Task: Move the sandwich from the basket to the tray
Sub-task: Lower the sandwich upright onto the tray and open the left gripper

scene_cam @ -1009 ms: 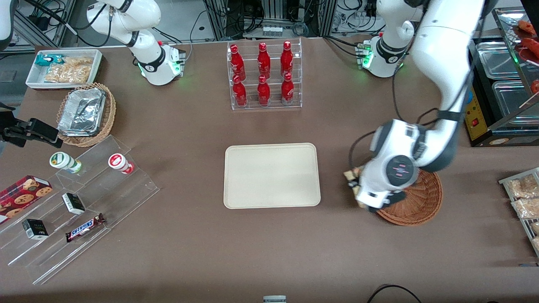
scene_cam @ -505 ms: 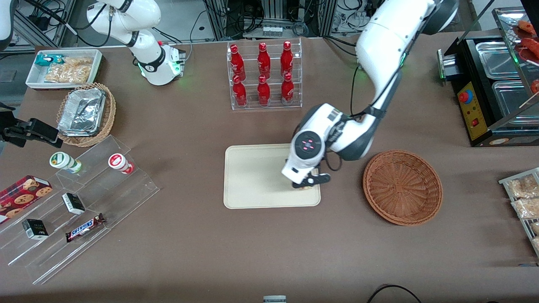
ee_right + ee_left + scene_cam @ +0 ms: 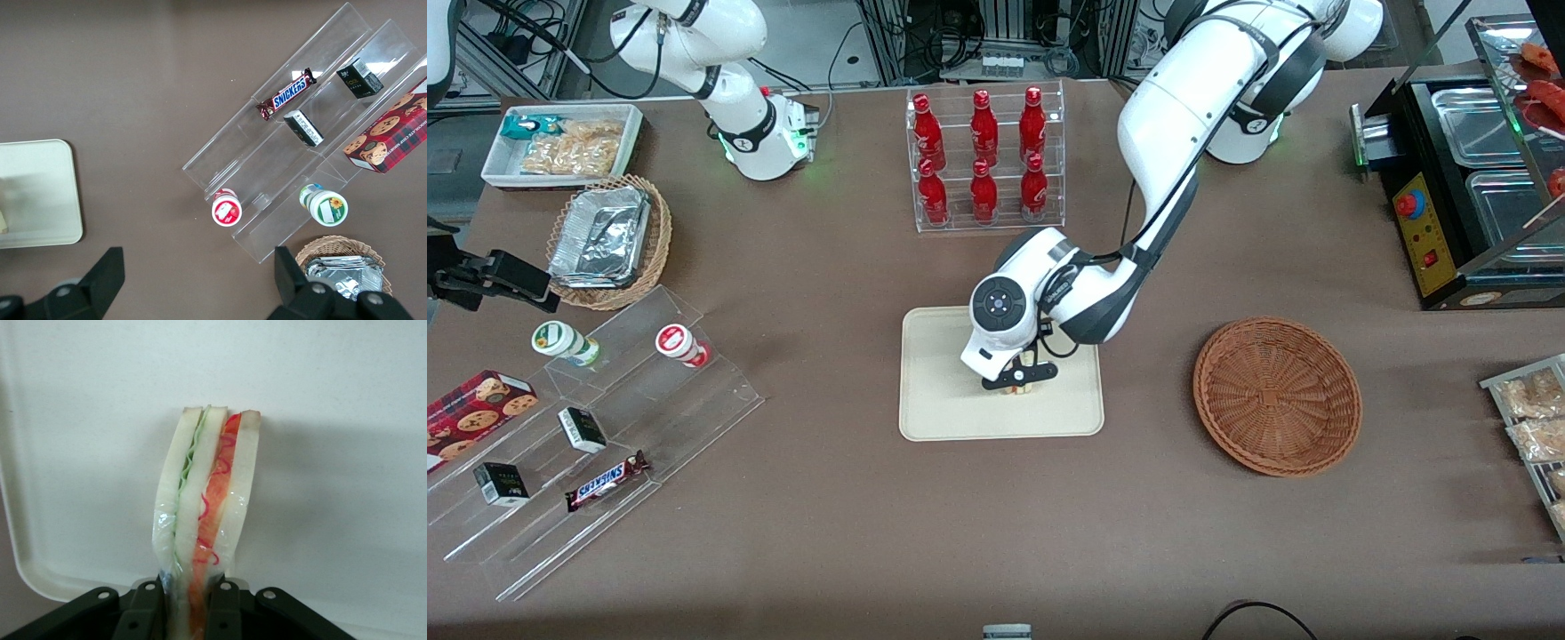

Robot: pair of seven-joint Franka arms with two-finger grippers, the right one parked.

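Note:
My left gripper [image 3: 1019,382] is over the middle of the cream tray [image 3: 947,400], shut on the sandwich [image 3: 1021,388]. In the left wrist view the sandwich [image 3: 203,520] is a wrapped wedge of white bread with green and red-orange filling, pinched between my black fingers [image 3: 225,608], with the tray [image 3: 347,487] right under it. Whether the sandwich touches the tray I cannot tell. The reddish-brown wicker basket [image 3: 1277,396] stands empty beside the tray, toward the working arm's end.
A clear rack of red bottles [image 3: 983,160] stands farther from the front camera than the tray. A tiered clear stand with snacks [image 3: 596,436], a tan basket with foil trays [image 3: 607,238] and a white snack bin [image 3: 560,142] lie toward the parked arm's end.
My gripper carried the sandwich from the basket across to the tray, then on from the tray's edge to its middle. The basket is now empty.

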